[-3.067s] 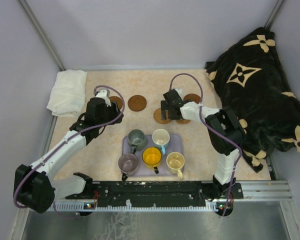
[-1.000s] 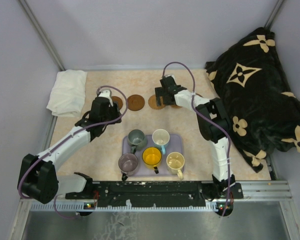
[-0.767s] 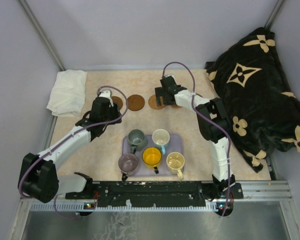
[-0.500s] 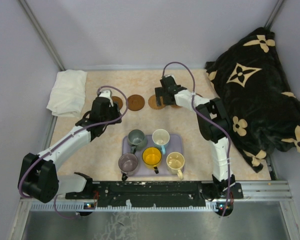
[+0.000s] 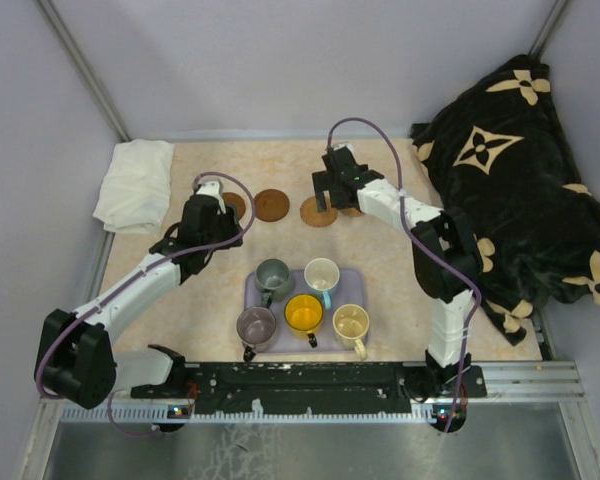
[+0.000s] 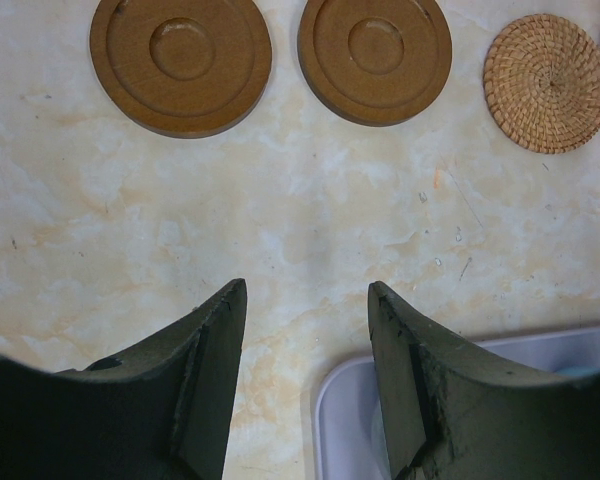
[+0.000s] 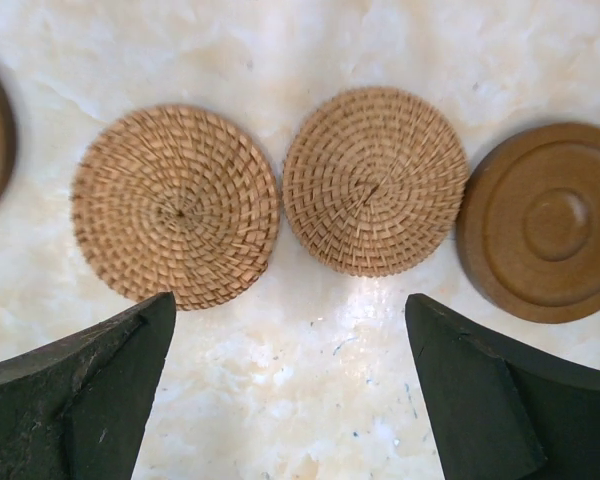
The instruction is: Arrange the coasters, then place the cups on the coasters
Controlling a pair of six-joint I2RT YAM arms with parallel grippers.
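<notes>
Coasters (image 5: 273, 205): five, flat, in one row across the far part of the table (image 5: 280, 165). Just ahead of your right pincer (image 7: 290, 300) lies the woven pair (image 7: 175, 205), side by side; cannot tell if the rims touch. A smooth ringed wooden disc (image 7: 540, 235) sits beyond its right-hand finger, and the edge of another shows past the left-hand one. (first spotter)

Pincer state? (second spotter)

Your right pincer is spread wide, with nothing between the fingers. Your left pincer (image 6: 305, 290) is about half spread with only bare table between its tips. Two wooden coasters lie ahead of it, a woven one further to its right. (first spotter)

Cups (image 5: 303, 312): all five upright on the lavender tray (image 5: 355, 285), behind both pincers toward the arm bases and well apart from the row. A corner of that tray lies under your left pincer's right-hand finger. (second spotter)

Markings: the black blanket (image 5: 510, 190) to the right of your right pincer carries cream four-petal flowers and a pointed star in a diamond. Any lettering is too small to read. (first spotter)

Surface: cream top with tan marbling, fine scratches and specks up close. The walls (image 5: 300, 70) are pale lavender-grey with metal posts at the corners. A folded white cloth (image 5: 135, 185) lies to the left of your left pincer, and an aluminium rail (image 5: 520, 380) runs along the near edge. (second spotter)
</notes>
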